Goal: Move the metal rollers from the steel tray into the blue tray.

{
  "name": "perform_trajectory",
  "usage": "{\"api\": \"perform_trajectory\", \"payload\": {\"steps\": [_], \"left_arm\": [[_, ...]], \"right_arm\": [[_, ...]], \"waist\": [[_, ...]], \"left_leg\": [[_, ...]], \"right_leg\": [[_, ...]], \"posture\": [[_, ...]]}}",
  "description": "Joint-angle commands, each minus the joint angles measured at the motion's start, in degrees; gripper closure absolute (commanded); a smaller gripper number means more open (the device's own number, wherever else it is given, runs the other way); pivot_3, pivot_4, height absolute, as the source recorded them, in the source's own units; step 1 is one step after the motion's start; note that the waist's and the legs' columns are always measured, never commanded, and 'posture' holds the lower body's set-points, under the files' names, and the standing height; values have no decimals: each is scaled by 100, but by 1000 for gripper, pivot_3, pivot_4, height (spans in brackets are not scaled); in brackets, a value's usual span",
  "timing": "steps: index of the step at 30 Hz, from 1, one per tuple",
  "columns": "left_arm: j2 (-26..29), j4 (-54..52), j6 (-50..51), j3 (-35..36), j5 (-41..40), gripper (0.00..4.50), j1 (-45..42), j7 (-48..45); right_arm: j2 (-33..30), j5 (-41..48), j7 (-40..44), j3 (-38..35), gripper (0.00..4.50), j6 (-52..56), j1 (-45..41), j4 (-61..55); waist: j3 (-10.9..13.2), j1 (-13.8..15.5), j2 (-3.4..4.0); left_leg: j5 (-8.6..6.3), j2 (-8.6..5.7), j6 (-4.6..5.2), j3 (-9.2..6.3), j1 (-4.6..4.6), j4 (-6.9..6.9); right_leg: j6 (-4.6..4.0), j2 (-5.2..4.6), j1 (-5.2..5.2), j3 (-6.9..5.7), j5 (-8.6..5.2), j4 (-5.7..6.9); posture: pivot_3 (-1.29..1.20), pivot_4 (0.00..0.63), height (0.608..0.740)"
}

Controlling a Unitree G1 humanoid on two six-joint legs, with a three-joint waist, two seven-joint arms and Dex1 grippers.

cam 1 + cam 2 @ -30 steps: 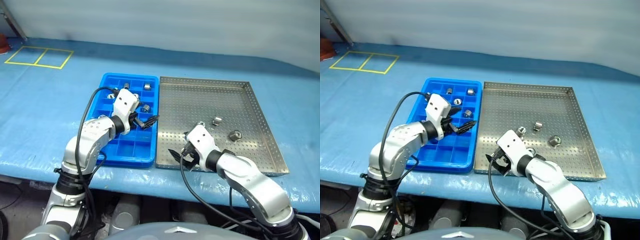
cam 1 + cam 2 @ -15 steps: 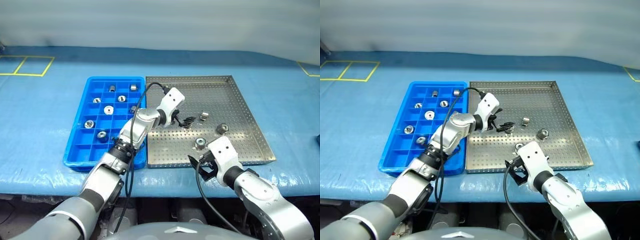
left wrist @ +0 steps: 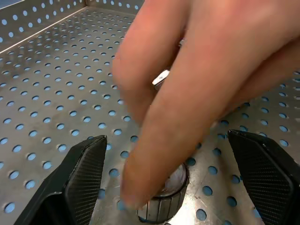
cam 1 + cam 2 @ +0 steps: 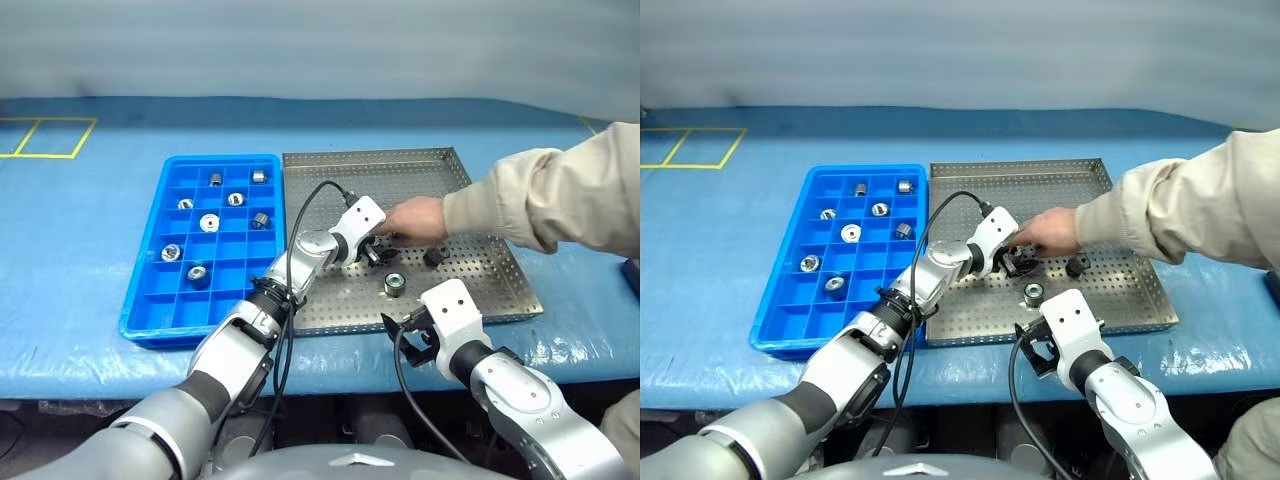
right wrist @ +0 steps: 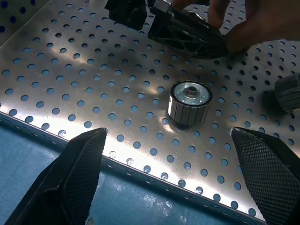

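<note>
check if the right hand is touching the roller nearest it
Apart. The right wrist view shows the right hand open, bare steel tray between its fingers and the roller.

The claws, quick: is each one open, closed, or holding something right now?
Left claw: open, holding nothing; a person's hand and a metal roller sit between its fingers.
Right claw: open, empty.

even, bright overhead light; glare flares on the steel tray (image 5: 70,108) floor near its rim; the person's hand (image 3: 197,79) is blurred close up.
</note>
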Motion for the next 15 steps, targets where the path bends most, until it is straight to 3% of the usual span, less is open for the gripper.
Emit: {"api": "perform_trajectory", "payload": {"steps": [1,15], "left_arm": [[-79,-33,-126,91,59,25,-144,-55],[-11,-152,-66,138,148,25,-86,-89]], "right_arm": [[25,-11,-26,-83,0,-29,-50,-260],[-8,0,90,-60,0,-39,-208,-145]], "waist": [[0,-5,0],[0,-14,0]], "left_leg": [[0,0,0,0,0,0],[0,-1,0,2,1,1]], "right_leg": [[0,0,0,0,0,0],[4,0,0,3,2,1]], "posture": [[-99,150,740],[-99,150,740]]}}
